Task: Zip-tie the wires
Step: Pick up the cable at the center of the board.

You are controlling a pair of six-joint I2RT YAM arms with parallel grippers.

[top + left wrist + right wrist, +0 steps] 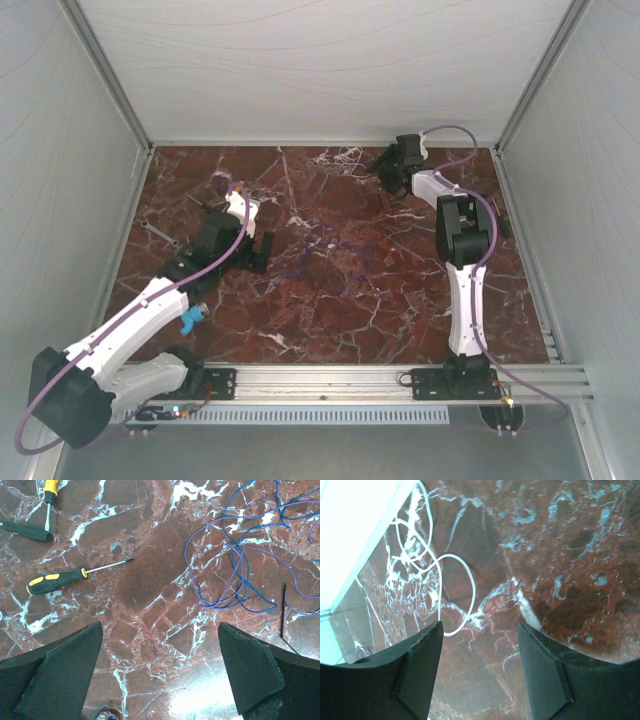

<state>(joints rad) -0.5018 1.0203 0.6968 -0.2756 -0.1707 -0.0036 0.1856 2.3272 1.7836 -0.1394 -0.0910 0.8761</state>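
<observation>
The wires are thin whitish loops lying by the white back wall, also visible in the top view as wires at the table's far edge. My right gripper is open just short of them. Its jaws are empty, and the lowest loop ends beside the left fingertip. In the top view the right gripper sits at the back right. The zip tie, a thin black strip, lies flat at the right of the left wrist view. My left gripper hangs wide open and empty over bare marble, left of centre as the left gripper.
A loose tangle of thin blue and purple wire lies just left of the zip tie. A yellow-and-black screwdriver, a second one and a black handle lie to the left. White walls close in three sides.
</observation>
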